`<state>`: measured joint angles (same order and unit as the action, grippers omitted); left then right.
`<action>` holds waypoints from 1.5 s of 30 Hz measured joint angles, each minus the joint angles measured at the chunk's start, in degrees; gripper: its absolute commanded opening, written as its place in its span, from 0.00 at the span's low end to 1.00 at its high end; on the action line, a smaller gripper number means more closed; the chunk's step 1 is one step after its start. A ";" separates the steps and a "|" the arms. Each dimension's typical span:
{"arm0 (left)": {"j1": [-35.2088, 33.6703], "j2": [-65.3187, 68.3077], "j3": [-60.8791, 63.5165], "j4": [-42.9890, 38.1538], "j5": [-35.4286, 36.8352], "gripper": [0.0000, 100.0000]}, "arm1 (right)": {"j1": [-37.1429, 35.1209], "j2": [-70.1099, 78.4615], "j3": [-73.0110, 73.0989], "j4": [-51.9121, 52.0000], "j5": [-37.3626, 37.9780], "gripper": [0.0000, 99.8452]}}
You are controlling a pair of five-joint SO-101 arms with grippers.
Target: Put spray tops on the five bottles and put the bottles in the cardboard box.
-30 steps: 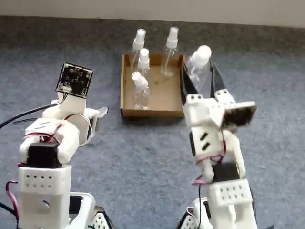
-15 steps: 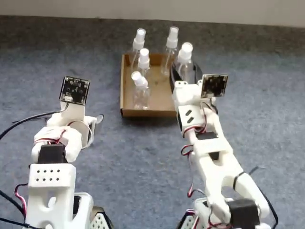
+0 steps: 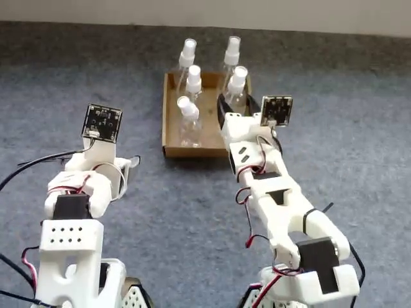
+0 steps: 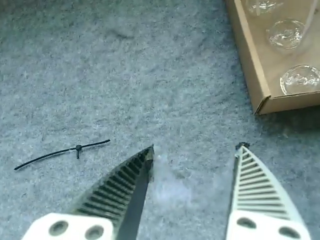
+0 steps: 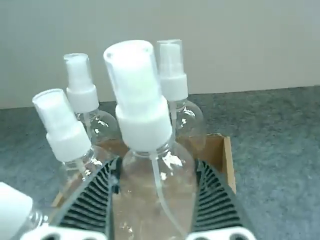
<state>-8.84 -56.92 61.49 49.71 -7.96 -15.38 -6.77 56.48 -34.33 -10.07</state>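
The cardboard box (image 3: 171, 122) lies on the carpet between the arms, toward the back. Several clear bottles with white spray tops stand in it, among them one near the front (image 3: 189, 120) and two at the far side (image 3: 187, 56) (image 3: 230, 54). My right gripper (image 3: 236, 108) is shut on another capped bottle (image 3: 237, 88), held upright over the box's right part. In the right wrist view this bottle (image 5: 150, 195) sits between the black fingers (image 5: 90, 205), with the others (image 5: 80, 92) behind it. My left gripper (image 4: 196, 149) is open over bare carpet, left of the box (image 4: 250, 65).
A thin black cable tie (image 4: 62, 152) lies on the grey carpet near the left gripper (image 3: 127, 168). A pale wall runs behind the box. Open carpet stretches to both sides of the box and in front of it.
The right arm carried its bottle leftward and lower, from beside the box's right wall to over the box. The left arm shifted slightly at first, then stayed put.
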 measured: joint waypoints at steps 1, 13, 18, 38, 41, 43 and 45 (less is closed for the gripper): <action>0.26 0.00 0.35 0.00 0.00 0.24 | 0.00 0.79 0.00 -1.67 1.49 0.00; 3.69 0.00 1.41 0.00 0.00 0.24 | 0.09 10.55 -0.09 -13.36 5.71 0.00; 3.69 0.00 1.58 0.00 0.00 0.24 | 0.00 13.01 -0.09 -15.65 5.71 0.00; 3.69 0.00 1.58 0.00 0.00 0.24 | 0.00 13.36 -0.09 -15.82 5.71 0.20; 3.69 0.00 1.58 0.00 0.00 0.24 | -0.09 13.36 -0.18 -15.82 5.71 0.20; 3.69 0.00 1.58 0.00 0.00 0.24 | -0.26 13.36 -0.18 -15.82 5.71 0.20; 3.96 0.00 1.58 0.00 0.00 0.24 | -0.53 13.36 -0.18 -15.74 5.71 0.20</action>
<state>-4.88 -56.92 63.08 49.71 -7.96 -15.91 6.59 56.31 -50.07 -4.35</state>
